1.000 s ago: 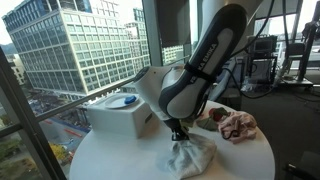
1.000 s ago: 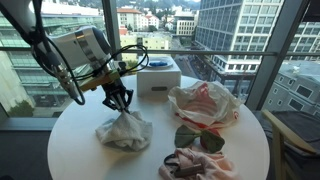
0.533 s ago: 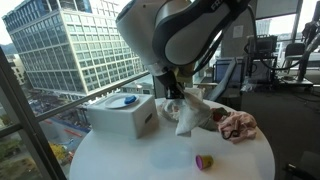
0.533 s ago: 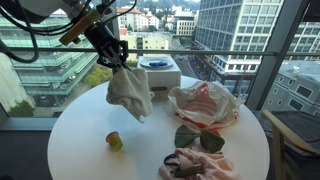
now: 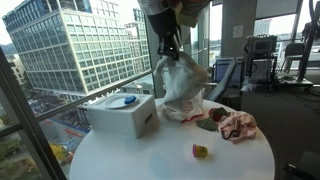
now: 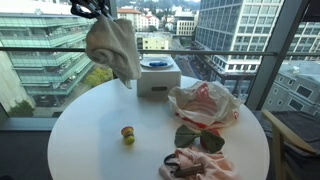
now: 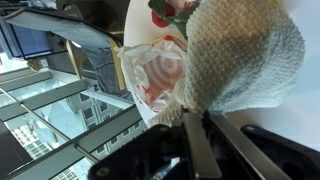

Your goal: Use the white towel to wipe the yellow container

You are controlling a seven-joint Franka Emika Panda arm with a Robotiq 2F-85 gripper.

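We see the claw [image 6: 100, 12] pinching the towel [image 6: 113, 48] aloft. The container [image 6: 128, 135] sits on the tabletop [image 6: 80, 150] at its six o'clock.

The towel [image 6: 112, 45] is off-white, greyer in its folds. In the wrist view, at the upper right of the frame, it shows a fine waffle weave. The gripper [image 6: 99, 11], at the top left of an exterior view, is black. The small container [image 6: 128, 135], low in the frame, is yellow with a reddish spot. The table [image 6: 80, 150] is plain white. The box [image 5: 120, 120] is white with a blue disc [image 5: 126, 101] on top. The bag [image 6: 203, 103] is cloudy white with pink and red streaks. Right of centre lies a dark green piece [image 6: 198, 138]. At the bottom edge is a pale pink cloth.
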